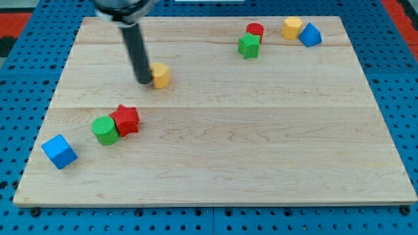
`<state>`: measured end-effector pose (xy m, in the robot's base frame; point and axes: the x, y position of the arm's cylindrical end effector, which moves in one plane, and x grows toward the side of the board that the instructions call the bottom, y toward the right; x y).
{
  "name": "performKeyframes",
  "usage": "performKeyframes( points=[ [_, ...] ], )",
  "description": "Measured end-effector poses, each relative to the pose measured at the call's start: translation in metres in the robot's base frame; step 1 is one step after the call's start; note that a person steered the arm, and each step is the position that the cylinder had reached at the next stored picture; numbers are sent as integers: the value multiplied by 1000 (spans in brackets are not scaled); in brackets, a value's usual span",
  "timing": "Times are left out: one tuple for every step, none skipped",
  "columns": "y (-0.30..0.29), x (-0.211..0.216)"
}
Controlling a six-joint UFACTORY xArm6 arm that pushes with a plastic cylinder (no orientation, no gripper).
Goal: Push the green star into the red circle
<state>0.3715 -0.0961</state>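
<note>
The green star (248, 46) sits near the view's top, right of centre, touching the red circle (255, 30), which lies just above and to its right. My tip (144, 81) is far to the left of both, right beside the left side of a yellow block (160, 75).
A yellow block (292, 27) and a blue block (310, 34) sit together at the top right. A red star (125, 119) touches a green circle (105, 130) at the left. A blue cube (59, 151) lies near the bottom left corner of the wooden board (222, 163).
</note>
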Motion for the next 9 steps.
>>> performKeyframes(
  points=[
    [67, -23],
    [145, -24],
    [203, -37],
    [195, -15],
    [154, -22],
    [147, -53],
    [179, -77],
    [224, -93],
    [223, -63]
  ],
)
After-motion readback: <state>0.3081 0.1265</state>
